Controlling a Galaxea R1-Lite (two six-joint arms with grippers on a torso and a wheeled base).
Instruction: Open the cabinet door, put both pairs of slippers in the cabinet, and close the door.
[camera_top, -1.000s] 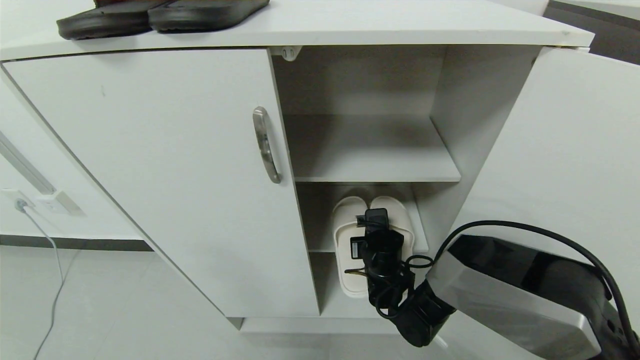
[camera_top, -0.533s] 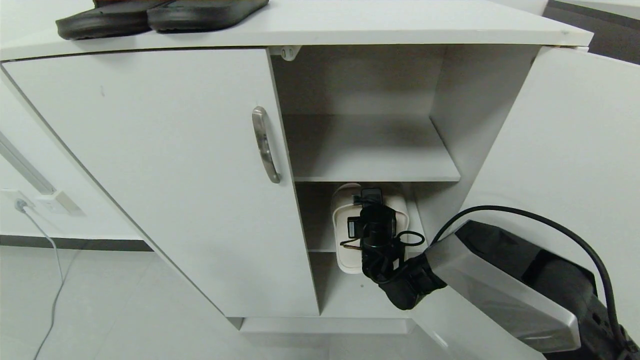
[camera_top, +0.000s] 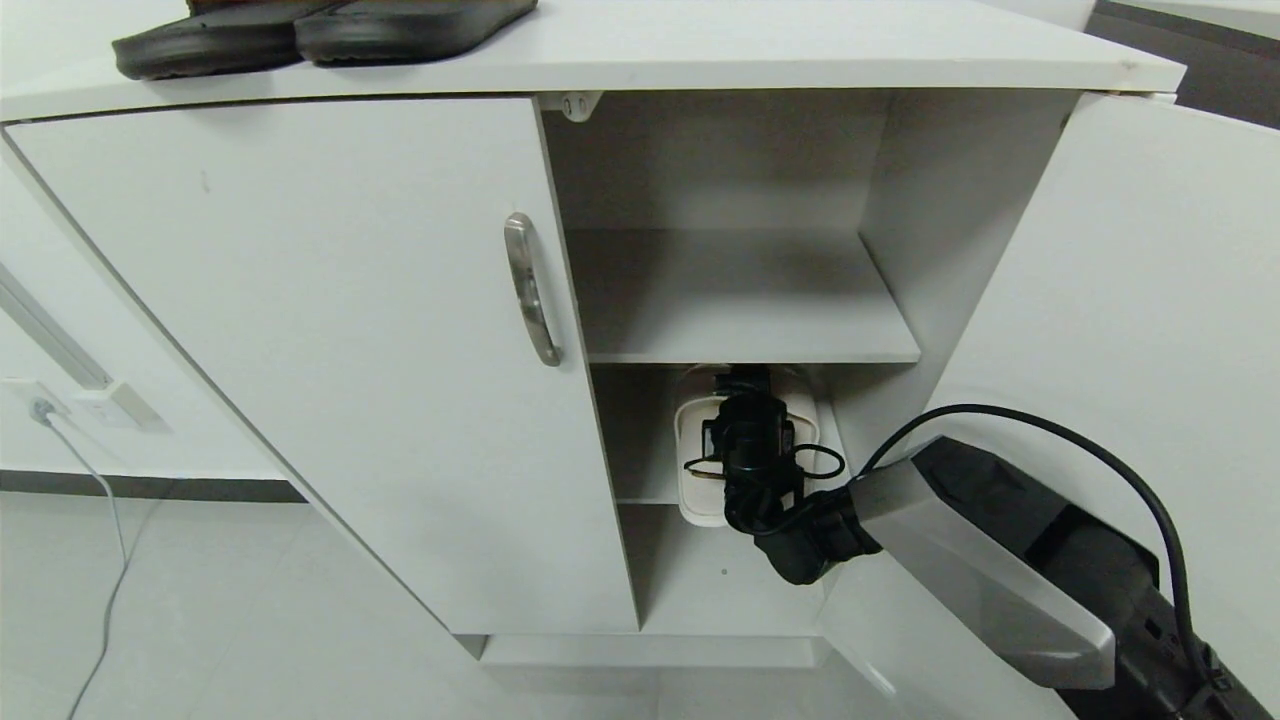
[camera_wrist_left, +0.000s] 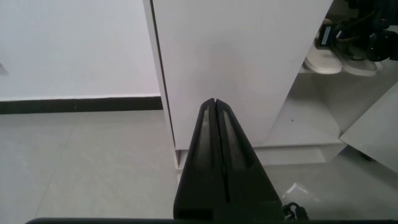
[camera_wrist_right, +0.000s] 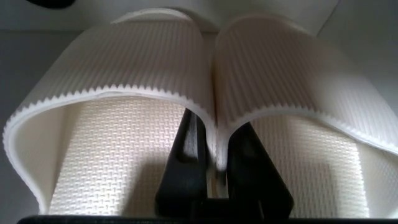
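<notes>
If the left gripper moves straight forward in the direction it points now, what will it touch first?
Most likely the closed cabinet door: the shut left gripper points at the lower part of that white panel, with nothing between them. How far off it is I cannot judge.

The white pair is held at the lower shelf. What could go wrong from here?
The cream ribbed foam slippers overhang the front edge of the lower shelf; released now, they might tip out. The right pincer pinches both inner strap edges together, so opening could snag one slipper.
</notes>
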